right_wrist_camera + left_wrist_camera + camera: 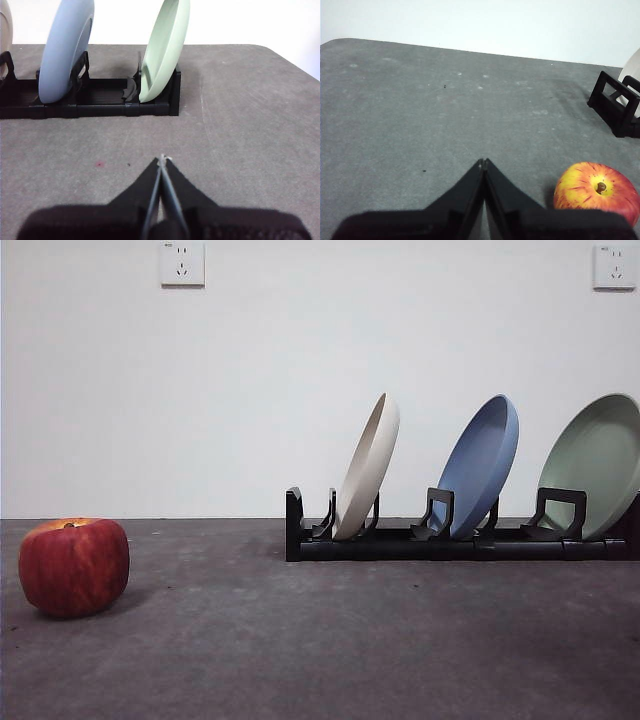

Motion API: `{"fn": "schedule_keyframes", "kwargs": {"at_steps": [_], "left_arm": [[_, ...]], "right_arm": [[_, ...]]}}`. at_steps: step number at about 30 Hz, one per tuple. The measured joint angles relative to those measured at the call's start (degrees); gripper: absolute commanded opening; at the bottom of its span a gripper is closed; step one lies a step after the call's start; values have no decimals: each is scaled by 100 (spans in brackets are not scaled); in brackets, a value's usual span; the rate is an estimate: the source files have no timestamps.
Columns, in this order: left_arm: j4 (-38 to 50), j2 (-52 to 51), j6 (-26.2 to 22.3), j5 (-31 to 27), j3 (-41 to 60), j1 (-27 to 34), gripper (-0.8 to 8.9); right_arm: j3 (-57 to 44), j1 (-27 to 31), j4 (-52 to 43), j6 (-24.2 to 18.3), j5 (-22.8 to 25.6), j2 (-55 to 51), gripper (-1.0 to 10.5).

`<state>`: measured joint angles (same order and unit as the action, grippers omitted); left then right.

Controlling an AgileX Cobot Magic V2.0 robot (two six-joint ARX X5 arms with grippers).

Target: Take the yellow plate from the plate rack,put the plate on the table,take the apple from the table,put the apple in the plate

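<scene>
Your yellow plate (367, 466) leans upright in the plate rack's (440, 540) end slot, easy to lift by its rim. The apple (74, 567) waits well apart on the table (320, 650). Both the left gripper (483, 162) and right gripper (162, 159) are closed and empty.

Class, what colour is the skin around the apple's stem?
Yellow-orange with red streaks on the apple, best seen in the left wrist view.

a blue plate (481, 466) stands tilted on edge, and a pale green plate (597, 465) leans beside it. two white wall sockets (182, 263) sit high on the white wall (300, 360).
</scene>
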<state>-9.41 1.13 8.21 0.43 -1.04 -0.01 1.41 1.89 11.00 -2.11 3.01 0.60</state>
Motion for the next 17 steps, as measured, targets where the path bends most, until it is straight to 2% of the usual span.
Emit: {"fn": "schedule_keyframes", "kwargs": {"at_steps": [6,11,17], "left_arm": [[-2,0,0,0,0,0,-3],[0,0,0,0,0,0,-5],[-160,11,2,195,-72,0,-8]], "right_arm": [[0,0,9,184,-249,0,-16],[0,0,7,378,-260,2,-16],[118,0,22,975,-267,7,-17]]}}
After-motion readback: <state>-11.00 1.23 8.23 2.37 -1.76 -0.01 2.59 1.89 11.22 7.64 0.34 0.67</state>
